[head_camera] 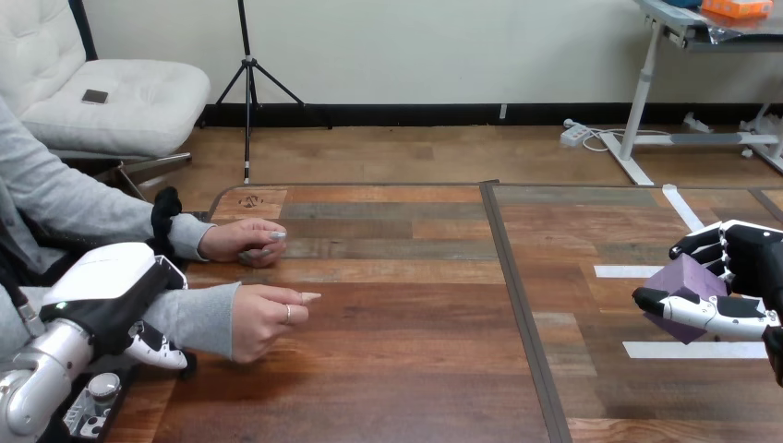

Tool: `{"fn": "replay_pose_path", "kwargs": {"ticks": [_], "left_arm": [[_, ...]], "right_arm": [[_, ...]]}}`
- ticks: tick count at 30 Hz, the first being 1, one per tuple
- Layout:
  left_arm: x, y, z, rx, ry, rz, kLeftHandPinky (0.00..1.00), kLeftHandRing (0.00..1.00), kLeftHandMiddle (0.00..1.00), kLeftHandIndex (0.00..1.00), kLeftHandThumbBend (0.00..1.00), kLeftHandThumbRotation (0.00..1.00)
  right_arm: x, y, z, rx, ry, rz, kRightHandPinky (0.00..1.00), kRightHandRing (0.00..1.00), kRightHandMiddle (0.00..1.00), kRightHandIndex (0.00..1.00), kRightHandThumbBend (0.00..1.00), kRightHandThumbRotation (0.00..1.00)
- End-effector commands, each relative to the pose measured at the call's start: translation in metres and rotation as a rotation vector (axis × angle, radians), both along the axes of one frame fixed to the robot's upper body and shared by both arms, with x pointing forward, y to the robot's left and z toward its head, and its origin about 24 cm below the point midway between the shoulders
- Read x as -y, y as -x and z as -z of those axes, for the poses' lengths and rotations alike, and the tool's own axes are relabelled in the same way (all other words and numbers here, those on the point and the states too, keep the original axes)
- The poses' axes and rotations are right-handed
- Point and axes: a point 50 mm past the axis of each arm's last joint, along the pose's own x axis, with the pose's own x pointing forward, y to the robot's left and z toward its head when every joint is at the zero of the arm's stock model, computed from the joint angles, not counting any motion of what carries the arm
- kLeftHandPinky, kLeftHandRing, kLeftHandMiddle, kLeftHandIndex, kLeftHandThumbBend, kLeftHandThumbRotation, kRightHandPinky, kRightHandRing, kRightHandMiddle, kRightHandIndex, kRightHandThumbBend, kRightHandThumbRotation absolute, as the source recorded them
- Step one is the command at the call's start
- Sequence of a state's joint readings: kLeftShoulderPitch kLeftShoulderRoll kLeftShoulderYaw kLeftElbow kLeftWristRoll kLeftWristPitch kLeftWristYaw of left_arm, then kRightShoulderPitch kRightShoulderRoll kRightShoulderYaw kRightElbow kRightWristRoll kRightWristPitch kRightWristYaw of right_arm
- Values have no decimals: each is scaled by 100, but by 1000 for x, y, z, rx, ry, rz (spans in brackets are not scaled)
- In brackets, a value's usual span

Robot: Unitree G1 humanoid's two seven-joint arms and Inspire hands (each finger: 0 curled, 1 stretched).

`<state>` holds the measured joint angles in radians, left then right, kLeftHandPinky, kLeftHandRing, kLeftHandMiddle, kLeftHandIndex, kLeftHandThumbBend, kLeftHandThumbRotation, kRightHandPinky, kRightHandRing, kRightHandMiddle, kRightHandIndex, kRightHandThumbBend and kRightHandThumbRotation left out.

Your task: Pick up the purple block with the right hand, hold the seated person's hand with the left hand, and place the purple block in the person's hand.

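I see the right robot hand (750, 268) over the wooden plank table's (397, 369) right side, fingers curled round a matte purple cube-shaped block (688, 279). The left robot hand (111, 284) wraps the person's grey-sleeved forearm (198, 318).

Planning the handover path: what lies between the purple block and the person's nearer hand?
Bare table, crossed by a dark seam, in the head view.
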<state>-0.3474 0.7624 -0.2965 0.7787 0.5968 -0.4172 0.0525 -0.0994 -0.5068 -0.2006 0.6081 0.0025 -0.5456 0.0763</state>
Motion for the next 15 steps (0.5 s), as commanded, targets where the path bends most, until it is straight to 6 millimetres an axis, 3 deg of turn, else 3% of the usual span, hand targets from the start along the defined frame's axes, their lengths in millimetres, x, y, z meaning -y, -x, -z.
{"fn": "replay_pose_path", "kwargs": {"ticks": [1, 15], "left_arm": [[19, -11, -18, 117, 87, 50, 14, 20, 27, 28, 72, 0], [27, -10, -32, 171, 108, 74, 14, 19, 27, 28, 72, 0]], "right_arm": [[-6, -17, -26, 135, 0, -18, 10, 14, 38, 42, 92, 0], [-8, -18, -27, 145, 3, -24, 13, 16, 39, 41, 92, 0]]}}
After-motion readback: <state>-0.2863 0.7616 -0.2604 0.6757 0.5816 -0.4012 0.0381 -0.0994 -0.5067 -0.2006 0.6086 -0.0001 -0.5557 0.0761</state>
